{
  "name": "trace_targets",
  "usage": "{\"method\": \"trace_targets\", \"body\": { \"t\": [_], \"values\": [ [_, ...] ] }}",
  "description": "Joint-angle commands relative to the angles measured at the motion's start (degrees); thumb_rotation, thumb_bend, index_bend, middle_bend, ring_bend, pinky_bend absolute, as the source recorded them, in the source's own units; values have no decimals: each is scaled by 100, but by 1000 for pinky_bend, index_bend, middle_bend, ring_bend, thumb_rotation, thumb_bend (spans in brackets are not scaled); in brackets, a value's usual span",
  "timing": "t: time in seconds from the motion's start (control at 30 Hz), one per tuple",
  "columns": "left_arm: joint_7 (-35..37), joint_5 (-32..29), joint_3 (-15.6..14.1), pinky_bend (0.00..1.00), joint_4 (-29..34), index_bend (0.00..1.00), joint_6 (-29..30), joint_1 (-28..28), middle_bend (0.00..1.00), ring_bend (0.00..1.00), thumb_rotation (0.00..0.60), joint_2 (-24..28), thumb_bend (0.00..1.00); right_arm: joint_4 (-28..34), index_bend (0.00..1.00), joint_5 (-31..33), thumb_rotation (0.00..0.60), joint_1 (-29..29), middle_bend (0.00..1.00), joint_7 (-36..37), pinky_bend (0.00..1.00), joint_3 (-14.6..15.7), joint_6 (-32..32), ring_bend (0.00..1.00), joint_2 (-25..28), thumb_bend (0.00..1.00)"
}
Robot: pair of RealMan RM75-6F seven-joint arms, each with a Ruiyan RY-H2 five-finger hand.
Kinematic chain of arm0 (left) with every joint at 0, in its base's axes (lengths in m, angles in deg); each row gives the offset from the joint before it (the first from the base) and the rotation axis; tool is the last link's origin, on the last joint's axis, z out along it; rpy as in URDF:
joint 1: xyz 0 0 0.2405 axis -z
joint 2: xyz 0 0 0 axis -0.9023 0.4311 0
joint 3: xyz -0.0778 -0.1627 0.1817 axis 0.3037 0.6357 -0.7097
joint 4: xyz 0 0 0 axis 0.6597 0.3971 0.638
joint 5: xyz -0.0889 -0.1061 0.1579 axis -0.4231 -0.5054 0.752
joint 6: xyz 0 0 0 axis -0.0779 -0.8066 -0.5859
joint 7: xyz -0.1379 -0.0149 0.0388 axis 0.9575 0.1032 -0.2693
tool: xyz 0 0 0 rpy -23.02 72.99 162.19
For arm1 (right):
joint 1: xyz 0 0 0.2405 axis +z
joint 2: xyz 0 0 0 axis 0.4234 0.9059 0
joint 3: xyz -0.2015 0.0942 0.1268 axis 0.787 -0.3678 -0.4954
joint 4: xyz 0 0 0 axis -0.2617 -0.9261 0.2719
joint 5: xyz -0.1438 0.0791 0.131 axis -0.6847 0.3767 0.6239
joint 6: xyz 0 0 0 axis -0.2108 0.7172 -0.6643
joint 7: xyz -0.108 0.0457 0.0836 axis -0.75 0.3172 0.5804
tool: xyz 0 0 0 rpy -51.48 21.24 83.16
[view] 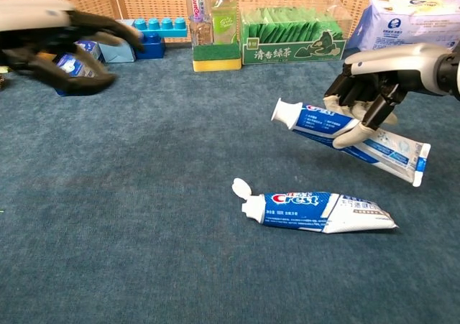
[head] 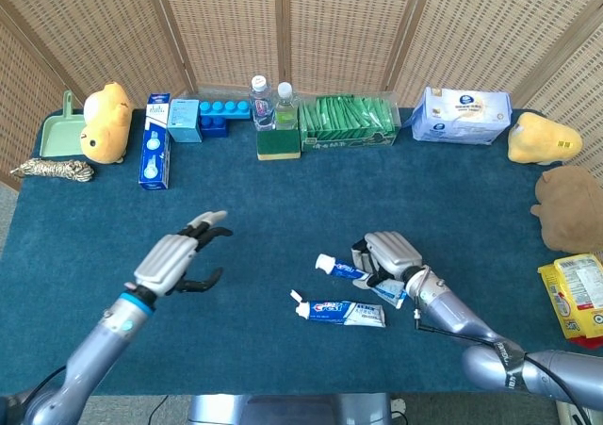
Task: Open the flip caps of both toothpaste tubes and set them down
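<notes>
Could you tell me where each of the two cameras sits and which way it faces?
Head view: high above the near table edge, tilted steeply down over the whole blue table to the wicker screen; shows both arms, the left hand and the right hand.
Chest view: low at the near edge, looking obliquely down across the table; the left hand shows blurred, the right hand sharp.
Both show the right hand holding one toothpaste tube above the opened Crest tube.
</notes>
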Motion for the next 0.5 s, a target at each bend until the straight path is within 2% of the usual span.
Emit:
{"method": "trace_targets", "body": {
  "t": [0.03,0.2,0.5],
  "values": [
    [-271,-485,142,251,-90,198,-259,436,53,24,457,-313,389,53,941,212,600,119,782,-145,786,36,25,708,-6,519],
    [-479,-1052,161,254,-151,204,-437,876,40,9,429,-575,377,57,941,540,600,258,782,-270,786,80,21,708,-28,521],
    [-775,-1635,114,257,-354,224,-427,1462,45,8,431,-972,377,217,941,745,600,328,782,-51,786,24,-137,708,132,521]
  ]
}}
